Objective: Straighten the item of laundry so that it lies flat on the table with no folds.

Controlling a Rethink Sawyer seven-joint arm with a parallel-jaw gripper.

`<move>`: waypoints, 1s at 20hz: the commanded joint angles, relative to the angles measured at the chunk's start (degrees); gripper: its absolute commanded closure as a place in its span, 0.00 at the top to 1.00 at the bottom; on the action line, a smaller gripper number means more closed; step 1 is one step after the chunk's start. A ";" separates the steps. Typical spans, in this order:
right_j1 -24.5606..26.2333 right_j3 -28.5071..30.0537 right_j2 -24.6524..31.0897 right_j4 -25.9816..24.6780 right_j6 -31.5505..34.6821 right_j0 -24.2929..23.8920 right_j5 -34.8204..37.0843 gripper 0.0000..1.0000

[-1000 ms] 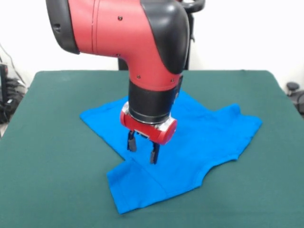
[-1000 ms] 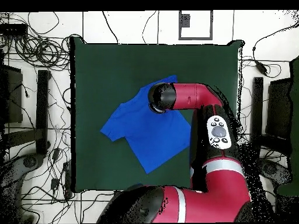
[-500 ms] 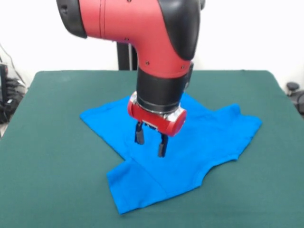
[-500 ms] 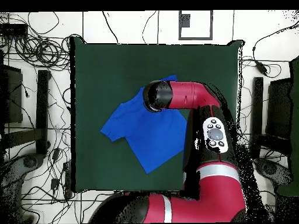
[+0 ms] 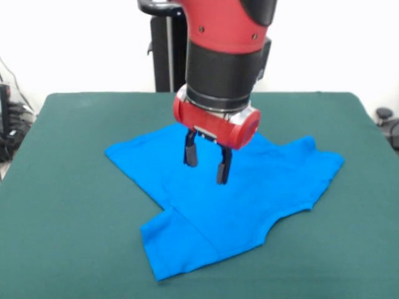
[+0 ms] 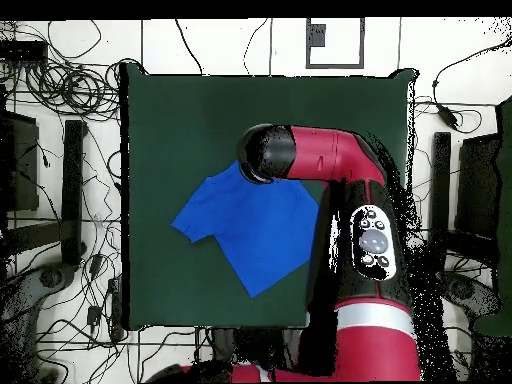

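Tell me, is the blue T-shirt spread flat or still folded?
Mostly spread. The T-shirt lies open on the table, but a fold line crosses its near corner. The open gripper hangs above it, empty.

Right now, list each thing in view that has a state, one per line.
T-shirt: spread on the table, a fold line across its near lower part, not gripped.
Tool: open, empty, raised above the shirt.
Table: bears only the shirt.

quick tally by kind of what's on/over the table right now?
Cloth, blue T-shirt: 1
Gripper, open, empty, above the shirt: 1
Table, green top: 1
Total: 3
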 commanded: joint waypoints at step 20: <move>0.65 13.38 -0.41 0.27 2.71 1.03 -6.75 1.00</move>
